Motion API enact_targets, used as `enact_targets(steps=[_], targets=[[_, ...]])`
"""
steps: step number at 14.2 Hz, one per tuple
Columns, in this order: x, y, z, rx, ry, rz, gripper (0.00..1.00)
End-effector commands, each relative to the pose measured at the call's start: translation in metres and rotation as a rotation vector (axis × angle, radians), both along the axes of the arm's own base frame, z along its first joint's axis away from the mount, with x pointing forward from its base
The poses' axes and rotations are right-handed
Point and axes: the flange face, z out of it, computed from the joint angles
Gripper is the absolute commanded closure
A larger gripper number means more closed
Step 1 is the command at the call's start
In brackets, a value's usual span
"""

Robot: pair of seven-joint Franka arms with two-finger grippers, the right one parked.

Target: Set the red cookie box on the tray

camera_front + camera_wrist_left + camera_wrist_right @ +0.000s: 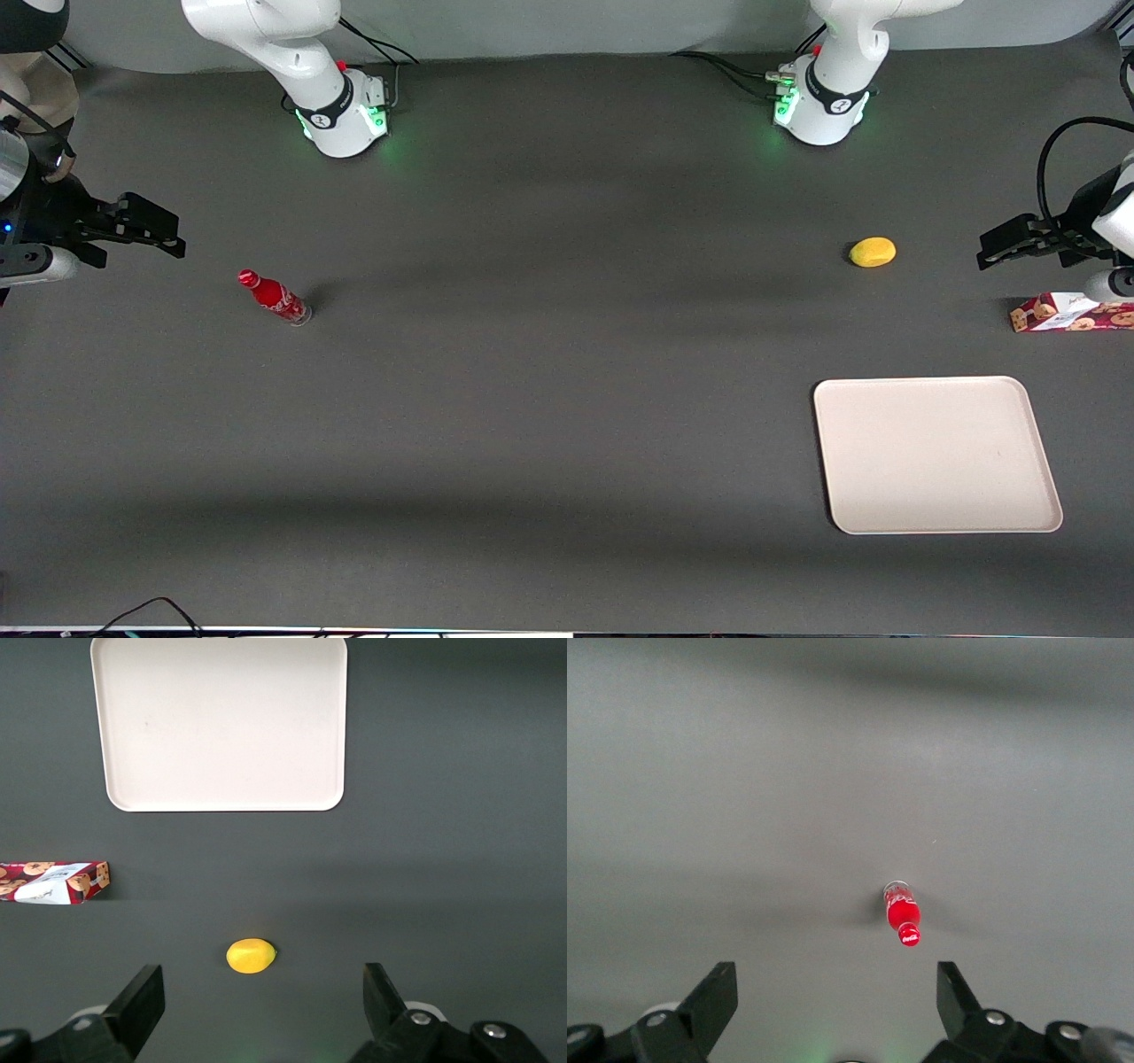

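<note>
The red cookie box (1072,315) lies flat on the dark table at the working arm's end, partly cut off by the front view's edge; it also shows in the left wrist view (53,883). The cream-white tray (935,454) sits nearer the front camera than the box, with nothing on it, and appears in the wrist view too (221,722). My left gripper (994,250) hovers above the table just farther from the camera than the box, apart from it. Its fingers (142,1001) stand wide open around nothing.
A yellow lemon-like fruit (873,252) lies on the table beside the gripper, seen between the open fingers in the wrist view (251,956). A small red soda bottle (275,298) lies toward the parked arm's end.
</note>
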Motion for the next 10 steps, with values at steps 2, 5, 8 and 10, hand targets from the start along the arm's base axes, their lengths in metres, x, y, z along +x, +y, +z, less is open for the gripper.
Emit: enact_targets(steps=[2, 5, 8, 10], targets=[[-0.0021, -0.0017, 0.005, -0.008, 0.026, -0.02, 0.0], [-0.0005, -0.0028, 0.0061, -0.004, 0.026, -0.018, 0.0], [-0.0007, -0.0011, 0.006, -0.003, 0.027, -0.011, 0.0], [-0.0021, -0.001, 0.0051, -0.003, 0.039, -0.005, 0.0]])
